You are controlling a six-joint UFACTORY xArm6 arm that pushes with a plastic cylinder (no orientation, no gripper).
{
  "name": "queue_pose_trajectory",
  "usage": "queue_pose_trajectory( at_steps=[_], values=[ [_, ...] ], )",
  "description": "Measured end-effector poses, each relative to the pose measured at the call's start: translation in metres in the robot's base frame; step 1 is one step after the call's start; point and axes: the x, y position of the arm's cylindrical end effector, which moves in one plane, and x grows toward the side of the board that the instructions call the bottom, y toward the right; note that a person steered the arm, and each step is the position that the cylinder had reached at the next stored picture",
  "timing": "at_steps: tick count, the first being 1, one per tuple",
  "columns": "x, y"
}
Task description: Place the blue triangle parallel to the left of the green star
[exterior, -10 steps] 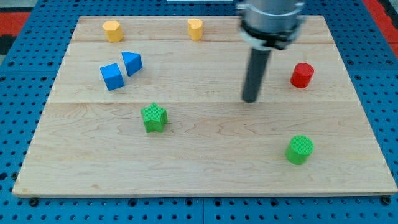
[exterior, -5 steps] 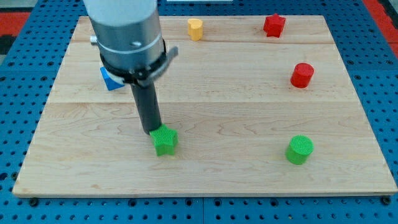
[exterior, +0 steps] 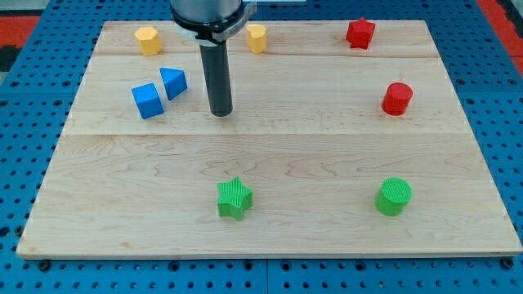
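Observation:
The blue triangle [exterior: 173, 82] lies at the upper left of the wooden board [exterior: 270, 237], just clear of a blue cube [exterior: 147, 100] on its left. The green star [exterior: 234, 198] sits low on the board, left of centre. My tip [exterior: 220, 112] rests on the board just right of the blue triangle, a short gap away, and well above the green star.
A yellow block [exterior: 147, 39] and another yellow block [exterior: 257, 37] sit along the top edge. A red star [exterior: 360, 33] is at the top right, a red cylinder [exterior: 397, 98] at the right, a green cylinder [exterior: 394, 196] at the lower right.
My tip pushed the green star down and to the right, then moved up to beside the blue triangle. The blue blocks have not moved.

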Motion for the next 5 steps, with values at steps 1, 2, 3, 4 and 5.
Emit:
queue_pose_trajectory(
  at_steps=[1,2,3,4,5],
  values=[
    [-0.035,-0.031],
    [-0.071,-0.037],
    [-0.1,-0.072],
    [-0.124,-0.114],
    [-0.106,-0.119]
  ],
)
